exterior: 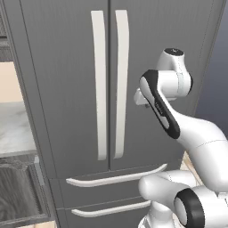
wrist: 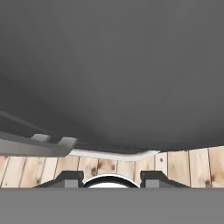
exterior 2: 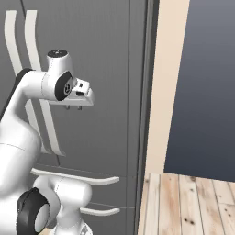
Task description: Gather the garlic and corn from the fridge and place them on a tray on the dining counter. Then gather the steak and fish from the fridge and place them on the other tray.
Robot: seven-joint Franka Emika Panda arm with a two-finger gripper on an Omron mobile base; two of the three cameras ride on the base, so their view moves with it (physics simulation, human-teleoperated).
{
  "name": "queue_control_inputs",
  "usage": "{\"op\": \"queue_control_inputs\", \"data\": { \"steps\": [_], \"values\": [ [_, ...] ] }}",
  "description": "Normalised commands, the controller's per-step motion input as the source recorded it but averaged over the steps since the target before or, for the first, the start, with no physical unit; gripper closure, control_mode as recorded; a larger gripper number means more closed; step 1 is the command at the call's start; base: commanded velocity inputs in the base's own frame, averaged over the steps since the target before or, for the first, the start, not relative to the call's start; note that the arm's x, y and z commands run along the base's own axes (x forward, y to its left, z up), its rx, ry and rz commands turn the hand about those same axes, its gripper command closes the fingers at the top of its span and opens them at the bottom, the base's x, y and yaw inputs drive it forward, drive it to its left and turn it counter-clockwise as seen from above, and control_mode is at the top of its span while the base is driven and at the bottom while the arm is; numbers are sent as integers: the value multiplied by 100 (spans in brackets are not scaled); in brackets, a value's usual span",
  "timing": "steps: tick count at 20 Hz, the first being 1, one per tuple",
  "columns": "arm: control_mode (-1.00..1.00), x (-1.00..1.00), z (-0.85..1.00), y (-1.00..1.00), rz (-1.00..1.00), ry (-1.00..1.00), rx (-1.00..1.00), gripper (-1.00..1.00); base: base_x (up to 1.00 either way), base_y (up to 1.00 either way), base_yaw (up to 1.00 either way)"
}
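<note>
Facing the tall dark-grey fridge (exterior: 71,89), whose stiff pale vertical handle (exterior: 121,84) offers the grasp; gripper (exterior 2: 73,108) jaws apparently narrow, empty.

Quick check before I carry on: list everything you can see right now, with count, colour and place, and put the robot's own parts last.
fridge: one, dark grey, straight ahead, both doors shut.
door handles: two, pale, long and upright, side by side at the seam between the doors.
drawer handles: two, pale, horizontal, one above the other below the doors.
counter: one, grey marbled top, left of the fridge.
wood floor: pale planks, right of the fridge.
dark wall panel: one, blue-grey, far right.
arm: one, white with dark joints, raised in front of the right door.
gripper: one, fingertips pointing down, holding nothing, jaws a little apart.
</note>
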Motion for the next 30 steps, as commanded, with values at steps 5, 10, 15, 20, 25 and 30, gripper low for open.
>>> {"op": "queue_control_inputs", "data": {
  "steps": [5, 10, 15, 20, 25, 30],
  "values": [
    [-100, -51, 0, 0, 1, -6, 0, -100, 0, 0, 0],
    [-100, -57, 0, 5, 0, -5, 1, -100, 0, 0, 0],
    [-100, -35, 4, 18, 0, -4, 1, -100, 0, 0, 0],
    [-100, -39, 6, 3, 0, -1, 1, -100, 0, 0, 0],
    [-100, 0, 0, 0, 0, 0, 0, -100, 0, 0, 0],
    [-100, 0, 0, 0, 0, 0, 0, -100, 0, 0, 0]
  ]
}}
